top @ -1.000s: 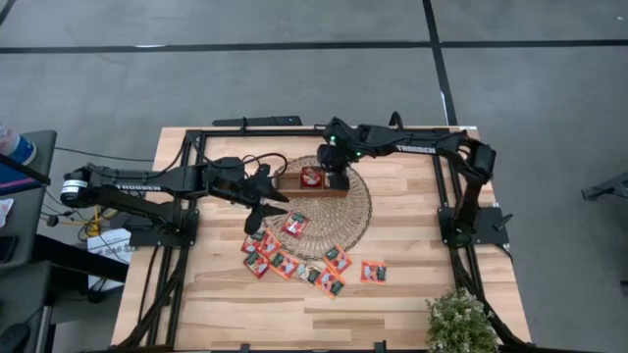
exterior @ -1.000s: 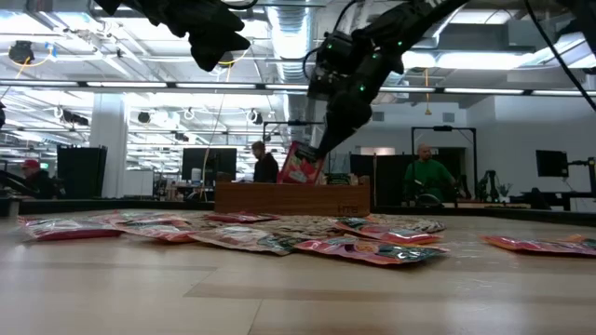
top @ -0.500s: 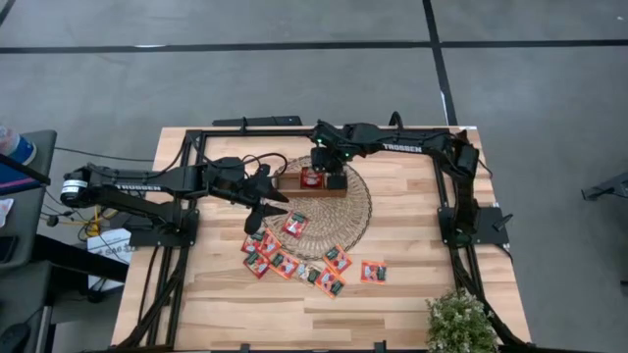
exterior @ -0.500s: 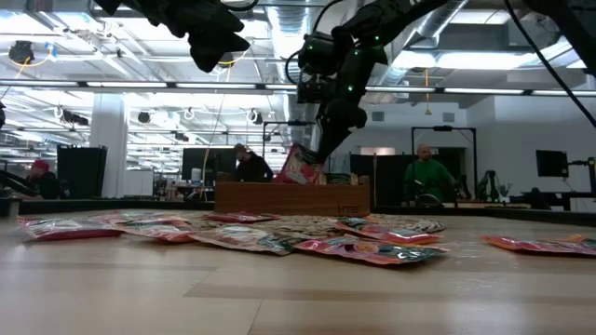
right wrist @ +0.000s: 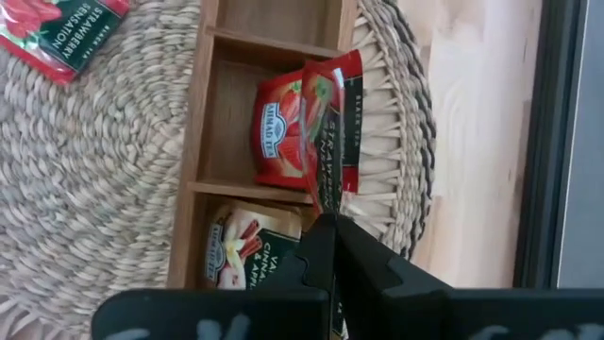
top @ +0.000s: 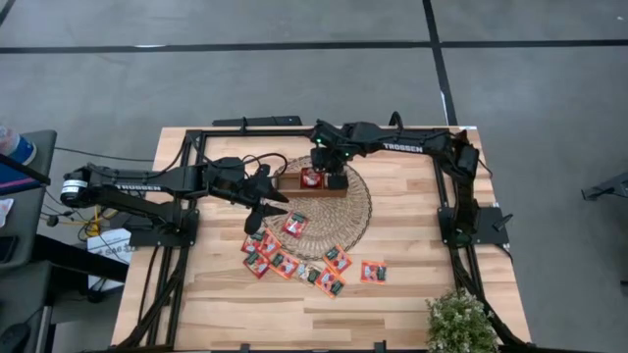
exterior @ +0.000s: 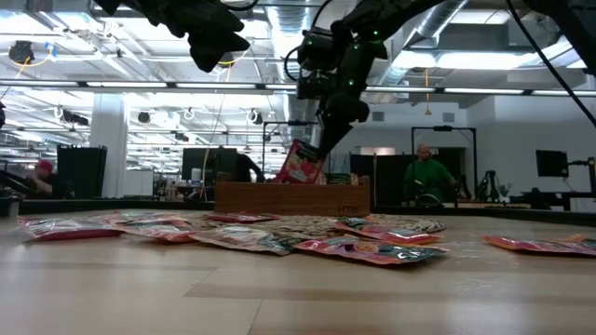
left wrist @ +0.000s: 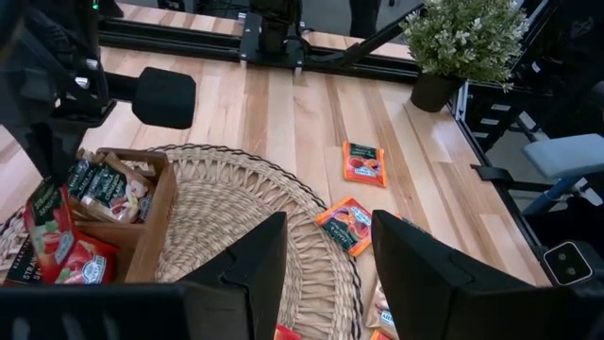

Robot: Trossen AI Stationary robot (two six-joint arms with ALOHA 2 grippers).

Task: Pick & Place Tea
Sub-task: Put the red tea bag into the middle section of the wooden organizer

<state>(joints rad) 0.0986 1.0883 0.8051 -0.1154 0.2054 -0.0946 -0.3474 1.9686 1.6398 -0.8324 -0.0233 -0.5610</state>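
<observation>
right gripper [top: 337, 180] over wooden tray [top: 292, 187] | sachets [top: 294, 263] scattered (on table [top: 412, 284])

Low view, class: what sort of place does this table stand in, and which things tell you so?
Probably a large open-plan lab or workshop: exposed ceiling ducts and strip lights, dark monitors on stands, and seated people at desks, such as the person in green.

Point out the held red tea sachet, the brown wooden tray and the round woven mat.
Red tea sachet [right wrist: 332, 123], right wrist view, its printed face.
Brown wooden tray [exterior: 291, 198], low view, front wall.
Round woven mat [left wrist: 255, 194], left wrist view, bare weave.
</observation>
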